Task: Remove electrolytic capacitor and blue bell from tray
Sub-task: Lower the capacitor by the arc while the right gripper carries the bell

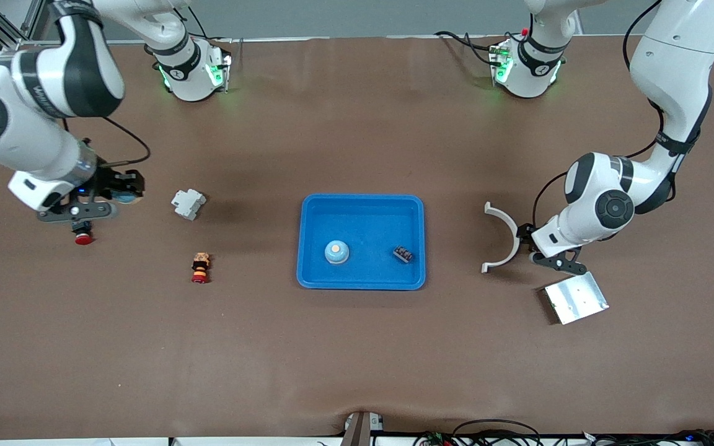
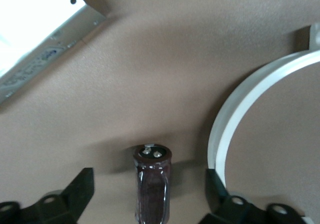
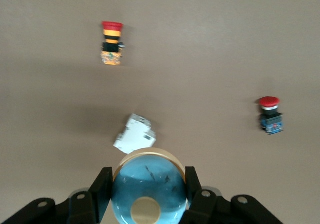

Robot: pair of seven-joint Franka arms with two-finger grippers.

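A blue bell (image 3: 148, 186) was pinched in the right gripper (image 3: 148, 194) above the table's right-arm edge. The left gripper (image 2: 150, 194), fingers spread, straddled a capacitor (image 2: 152, 181) lying on its side near the left-arm edge.

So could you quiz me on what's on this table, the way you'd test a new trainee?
1. True or false: the blue tray holds nothing.
2. The fingers of the right gripper are shut on: A) a red push button, B) a blue bell, C) a white block.
3. Fill in: the capacitor sits between the fingers of the left gripper, which are ____.

Key:
1. False: another bell and a small black part lie in it.
2. B, the blue bell.
3. Open, with a gap showing on each side of the capacitor.
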